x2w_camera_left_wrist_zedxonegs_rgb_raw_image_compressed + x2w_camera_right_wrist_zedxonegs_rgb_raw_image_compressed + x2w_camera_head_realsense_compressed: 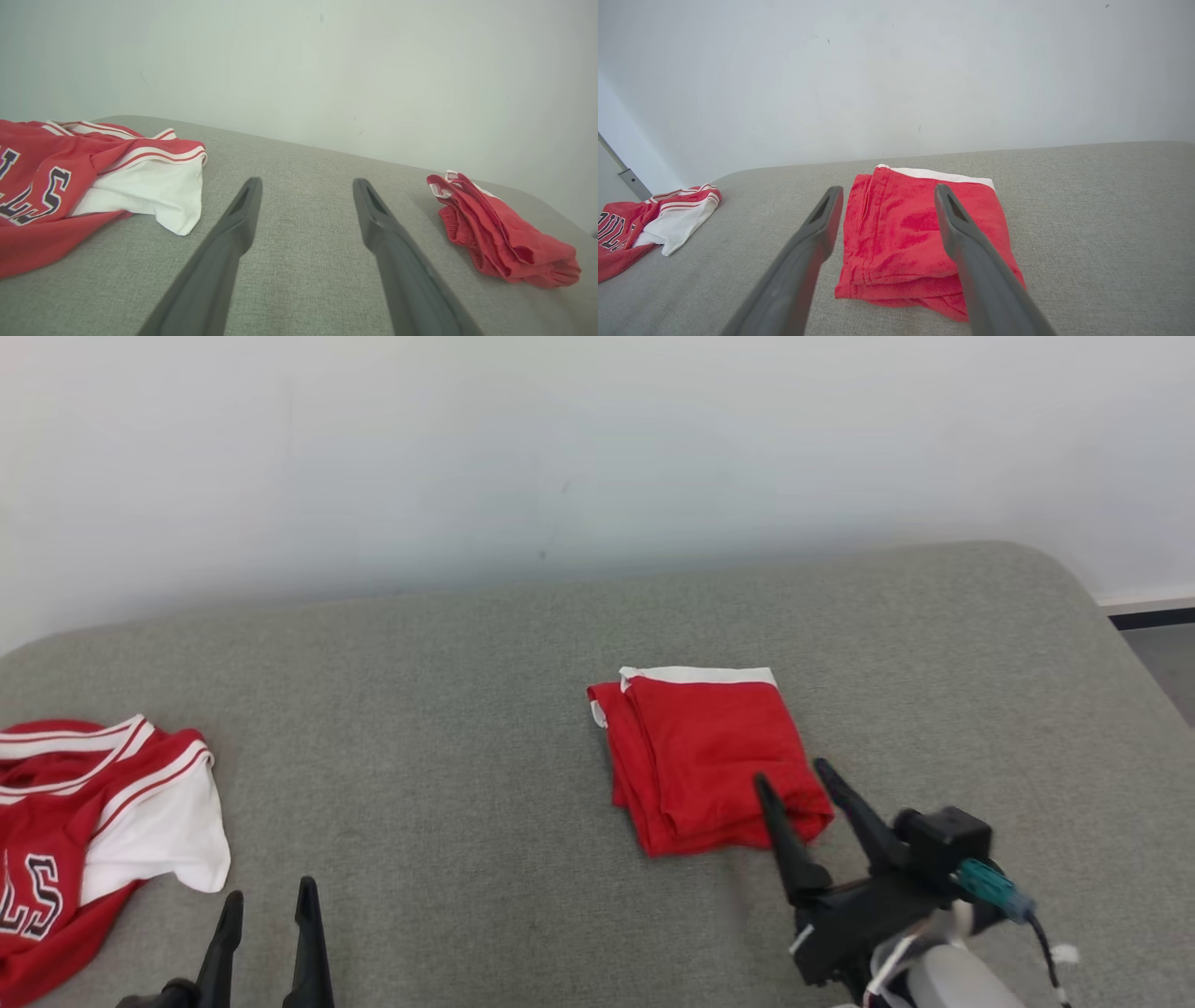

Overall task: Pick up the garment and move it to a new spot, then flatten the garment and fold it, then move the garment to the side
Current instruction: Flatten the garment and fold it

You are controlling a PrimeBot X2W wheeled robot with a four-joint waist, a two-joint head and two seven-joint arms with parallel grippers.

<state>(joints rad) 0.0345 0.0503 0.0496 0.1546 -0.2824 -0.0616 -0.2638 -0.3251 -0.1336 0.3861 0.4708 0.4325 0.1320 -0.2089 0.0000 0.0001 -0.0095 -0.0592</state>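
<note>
A red garment with a white band (707,756) lies folded into a compact rectangle near the middle of the grey padded surface (485,709); the same garment (500,235) appears at the right in the left wrist view and at centre (906,238) in the right wrist view. My right gripper (792,778) is open, its fingertips over the folded garment's near right corner, nothing between them. My left gripper (269,894) is open at the lower left, above bare surface, apart from both garments.
A second garment, a red and white jersey with dark lettering (84,821), lies crumpled at the surface's left edge. A pale wall (597,457) runs behind the surface. The surface's rounded right edge (1120,644) drops to the floor.
</note>
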